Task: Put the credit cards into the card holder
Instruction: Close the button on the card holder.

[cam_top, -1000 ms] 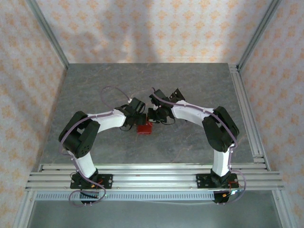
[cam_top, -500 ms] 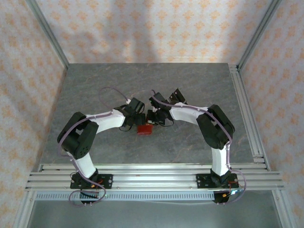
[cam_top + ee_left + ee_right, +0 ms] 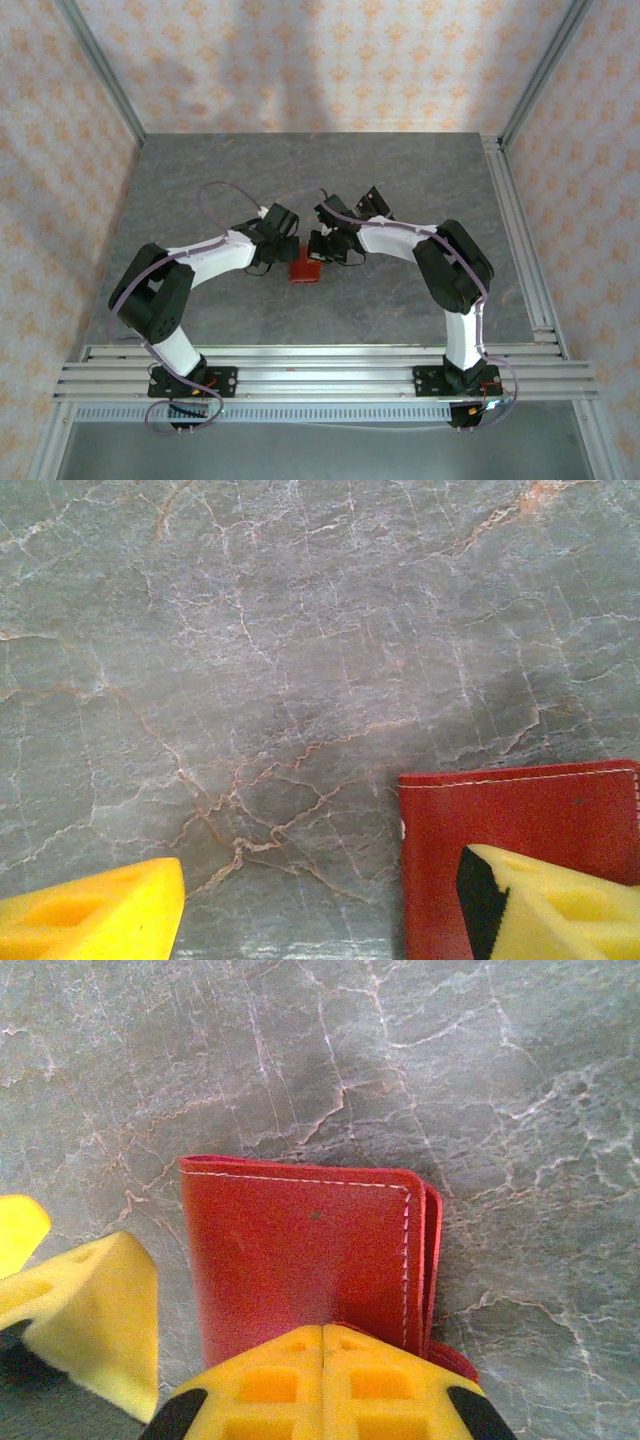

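The card holder (image 3: 303, 271), a red folded wallet with white stitching, lies shut on the grey marble table between both wrists. My right gripper (image 3: 323, 1335) is shut, its yellow fingertips pressed together and over the middle of the card holder (image 3: 300, 1250). My left gripper (image 3: 322, 880) is open. One of its fingers hangs over the card holder's (image 3: 520, 810) left part, the other over bare table. From above, the left gripper (image 3: 283, 243) and right gripper (image 3: 322, 250) meet just behind the wallet. The credit cards are hidden or out of view.
A small stand with black strips (image 3: 368, 198) sits just behind the right arm. Aluminium rails (image 3: 320, 365) run along the table's near edge and its right side (image 3: 520, 240). Patterned walls close in the back and both sides.
The left arm's elbow has swung out to the left and lower, with its wrist shifting slightly left. The right arm edged left. The wallet has stayed in place.
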Controlling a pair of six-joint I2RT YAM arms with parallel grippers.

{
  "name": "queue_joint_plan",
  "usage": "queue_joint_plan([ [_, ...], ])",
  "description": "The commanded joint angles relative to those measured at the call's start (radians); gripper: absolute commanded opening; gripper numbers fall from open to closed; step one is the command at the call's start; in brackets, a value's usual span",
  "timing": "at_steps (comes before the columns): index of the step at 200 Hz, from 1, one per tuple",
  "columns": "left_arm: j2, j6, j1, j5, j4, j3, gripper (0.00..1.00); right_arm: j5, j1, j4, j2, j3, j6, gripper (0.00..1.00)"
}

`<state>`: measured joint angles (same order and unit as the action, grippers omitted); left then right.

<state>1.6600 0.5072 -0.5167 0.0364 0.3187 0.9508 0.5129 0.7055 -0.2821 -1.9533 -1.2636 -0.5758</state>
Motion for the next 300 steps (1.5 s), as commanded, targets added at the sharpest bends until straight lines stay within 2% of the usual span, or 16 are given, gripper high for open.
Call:
queue_joint_plan([
  [1,0.003,-0.011,0.003,-0.004,-0.033,-0.040,0.74,-0.018,-0.008,-0.012,-0.004,0.014,0.004,0.00],
  [178,0.060,-0.015,-0.018,-0.023,-0.092,-0.072,0.73,-0.002,0.013,-0.011,0.060,-0.026,0.003,0.00],
  [300,0.052,-0.016,-0.019,-0.020,-0.086,-0.069,0.72,-0.006,0.015,-0.015,-0.009,-0.013,0.011,0.00],
])
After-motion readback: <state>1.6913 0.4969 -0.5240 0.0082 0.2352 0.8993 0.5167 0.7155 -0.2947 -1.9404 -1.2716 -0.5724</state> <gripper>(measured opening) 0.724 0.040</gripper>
